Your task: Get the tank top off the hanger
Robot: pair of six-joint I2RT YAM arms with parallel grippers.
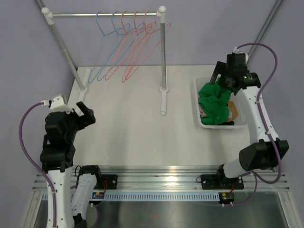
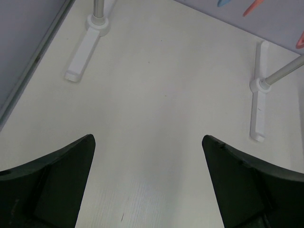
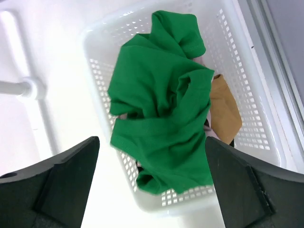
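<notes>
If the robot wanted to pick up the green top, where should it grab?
Probably the bunched fold in the middle of the green top, coming straight down from above: it lies crumpled in the white basket, whose walls block the sides.

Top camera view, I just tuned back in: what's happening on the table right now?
The green tank top is already off the hanger, lying crumpled in the white basket over a tan garment. The right gripper hovers open above it, holding nothing. The hangers on the rack all hang bare. The left gripper is open and empty over the table, far from the basket.
</notes>
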